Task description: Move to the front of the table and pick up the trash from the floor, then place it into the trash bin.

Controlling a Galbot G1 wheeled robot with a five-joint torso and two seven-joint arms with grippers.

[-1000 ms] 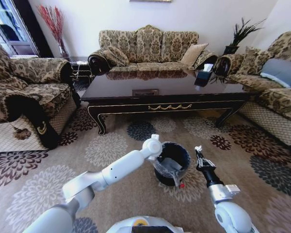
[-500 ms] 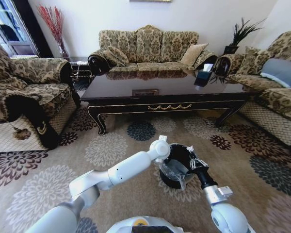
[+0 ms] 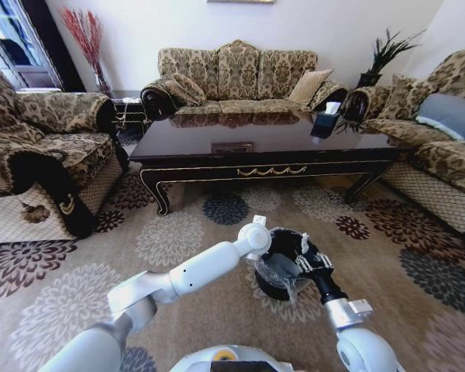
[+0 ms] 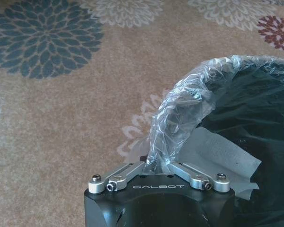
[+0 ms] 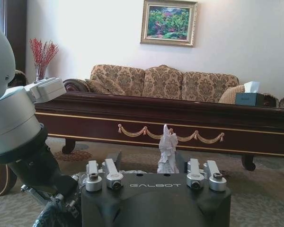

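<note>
Now the right gripper (image 3: 307, 256), opening around a crumpled white paper scrap (image 5: 168, 150), has swung over the round black trash bin (image 3: 273, 285) to release it; the left gripper (image 4: 157, 166) pinches its clear plastic liner (image 4: 180, 113).

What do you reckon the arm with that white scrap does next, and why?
Probably it opens further and lets go. The right tool, opening around the crumpled white paper, sits over the mouth of the trash bin, so the scrap should fall inside. The left tool pinches the clear liner at the rim, which seems to steady the bin for the drop.
</note>
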